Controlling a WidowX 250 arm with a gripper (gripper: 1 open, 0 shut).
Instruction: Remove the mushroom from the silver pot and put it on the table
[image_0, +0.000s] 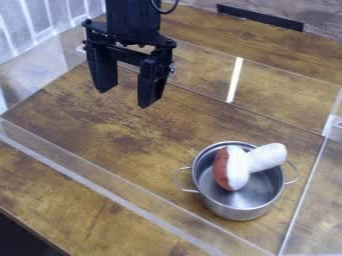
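One mushroom (245, 165) lies slantwise in the silver pot (242, 182), its reddish-brown cap low toward the near-left inside wall and its thick white stem sticking up over the far-right rim. The pot stands at the near right of the wood-plank counter (160, 130), close to the clear acrylic wall (305, 200) on that side, with one thin loop handle showing at its left.

From where I stand, the claw (128, 80) hangs well apart from all this, up toward the far left, pointing straight down with its two dark fingers spread wide and nothing between them. It touches neither pot nor mushroom.

By my reckoning the task has barely begun: the mushroom is not yet lifted, and the step in hand is the approach. The next move calls for carrying the claw across to the right and nearer, over the pot, then lowering it with the fingers straddling the mushroom. The stem looks the easier part to pinch, since it stands clear of the rim. The steel looks light and could shift or tip if a finger knocks the rim.
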